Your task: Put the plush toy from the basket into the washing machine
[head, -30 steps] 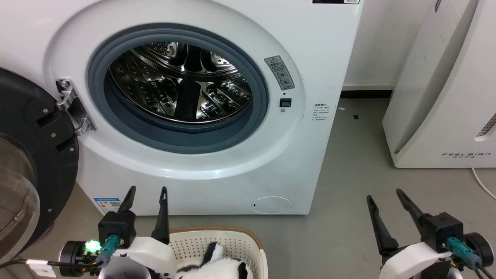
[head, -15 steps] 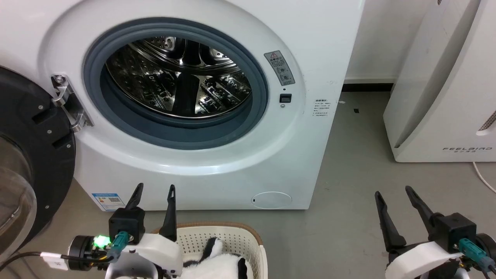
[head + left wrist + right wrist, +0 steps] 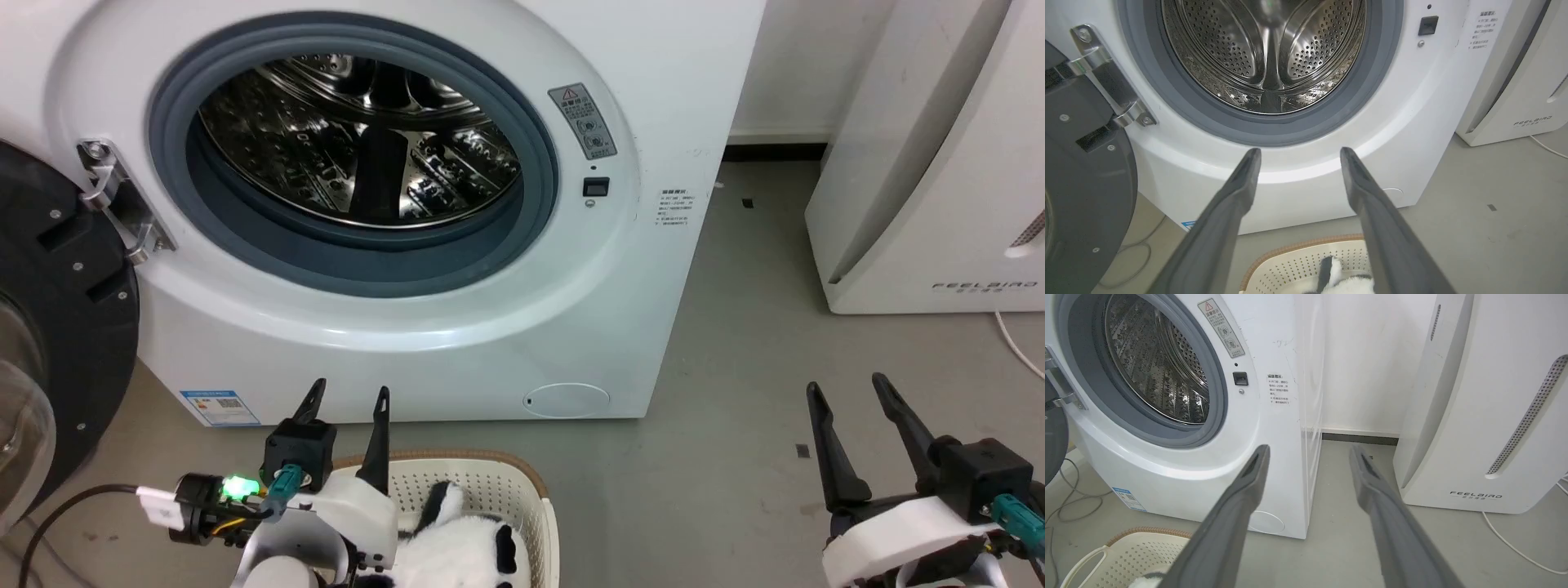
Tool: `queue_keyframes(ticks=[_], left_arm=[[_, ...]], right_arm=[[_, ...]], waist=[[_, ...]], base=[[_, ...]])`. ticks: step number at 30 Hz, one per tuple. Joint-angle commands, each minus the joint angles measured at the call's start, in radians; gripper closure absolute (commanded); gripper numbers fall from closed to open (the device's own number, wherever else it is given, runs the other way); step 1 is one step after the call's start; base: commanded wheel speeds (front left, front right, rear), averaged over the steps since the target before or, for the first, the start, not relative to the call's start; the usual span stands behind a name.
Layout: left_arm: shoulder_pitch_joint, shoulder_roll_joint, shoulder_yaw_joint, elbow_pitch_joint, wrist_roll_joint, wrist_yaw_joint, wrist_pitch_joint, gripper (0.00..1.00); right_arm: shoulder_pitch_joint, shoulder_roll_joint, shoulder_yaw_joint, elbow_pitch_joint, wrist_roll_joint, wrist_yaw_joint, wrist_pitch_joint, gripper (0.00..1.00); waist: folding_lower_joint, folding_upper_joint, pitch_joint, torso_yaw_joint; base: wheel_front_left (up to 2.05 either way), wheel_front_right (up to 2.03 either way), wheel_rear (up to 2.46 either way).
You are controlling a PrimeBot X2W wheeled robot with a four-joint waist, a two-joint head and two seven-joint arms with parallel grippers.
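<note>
Plush toy (image 3: 457, 559): fluffy white with black patches, one black-striped limb raised, lying in the cream perforated basket (image 3: 490, 490). Left gripper (image 3: 350, 386) and right gripper (image 3: 844, 381): fingers spread, holding nothing.

Head view: high, angled down at the washing machine (image 3: 408, 359) front and floor (image 3: 735, 392); left wrist view: low, near, facing its port (image 3: 1265, 61) squarely; right wrist view: low, oblique from the right; all share port and basket (image 3: 473, 490) rim.

We are seeing a glossy steel drum (image 3: 359, 139), matt rubber gasket (image 3: 367, 261), fluffy plush toy (image 3: 457, 555) and smooth plastic basket (image 3: 490, 498).
</note>
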Motion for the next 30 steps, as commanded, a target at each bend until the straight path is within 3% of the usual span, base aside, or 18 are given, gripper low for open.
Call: queue_keyframes(ticks=[1,17,30], left_arm=[[-0.023,0.009,-0.008,0.022,0.006,-0.002,-0.010,0.00],[-0.152,0.037,-0.082,0.273,0.025,-0.027,-0.039,0.00],[-0.253,0.087,-0.165,0.454,0.040,-0.066,0.020,0.00]], right_arm=[[-0.017,0.000,-0.005,-0.002,0.007,0.000,-0.009,0.00],[-0.069,0.000,-0.022,-0.010,0.036,0.000,-0.043,0.00],[-0.126,-0.001,-0.033,-0.018,0.066,0.000,-0.074,0.00]], waist=[[-0.0002,0.0000,0.008,-0.002],[-0.0002,0.0000,0.108,-0.023],[-0.0002,0.0000,0.239,-0.055]], base=[[0.00,0.00,0.00],[0.00,0.00,0.00],[0.00,0.00,0.00]])
